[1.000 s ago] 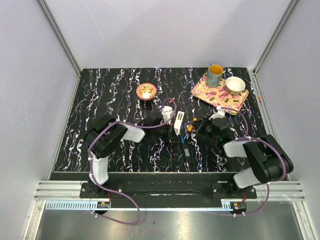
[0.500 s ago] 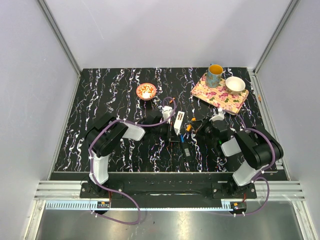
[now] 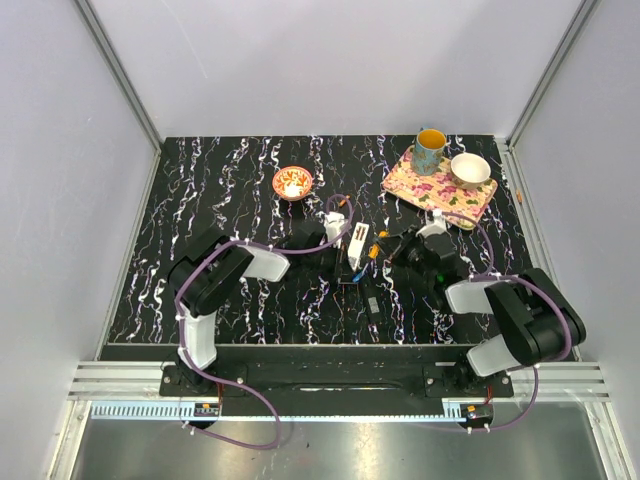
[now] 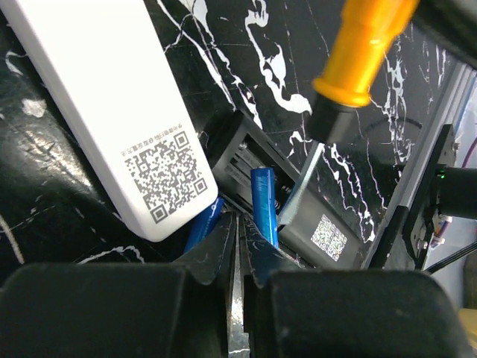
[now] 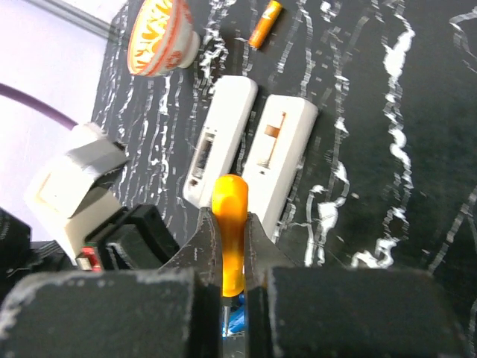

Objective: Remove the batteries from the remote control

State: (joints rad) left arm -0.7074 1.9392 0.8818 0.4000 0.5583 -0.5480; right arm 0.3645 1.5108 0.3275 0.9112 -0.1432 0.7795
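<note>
A black remote (image 4: 231, 145) lies with its back open, and one blue cell is tilted up out of its compartment while another lies beside the remote. My right gripper (image 5: 229, 224) is shut on the orange handle of a screwdriver (image 5: 229, 216), whose metal blade (image 4: 298, 190) reaches down to that compartment. My left gripper (image 4: 238, 237) is shut just short of the blue cells, with nothing between its jaws. Two white remotes (image 5: 287, 153) lie side by side beyond, and one orange battery (image 5: 264, 13) lies loose on the table past them. From above, both grippers (image 3: 347, 268) meet by the screwdriver (image 3: 377, 253).
An orange-and-white bowl (image 3: 293, 182) stands behind the remotes. A floral tray (image 3: 425, 190) at the back right carries a mug (image 3: 430, 150) and a white bowl (image 3: 470, 170). The black remote (image 3: 370, 300) lies toward the near edge.
The right arm's elbow swung inward and back out while the screwdriver stayed at the black remote. The left arm has hardly moved.
</note>
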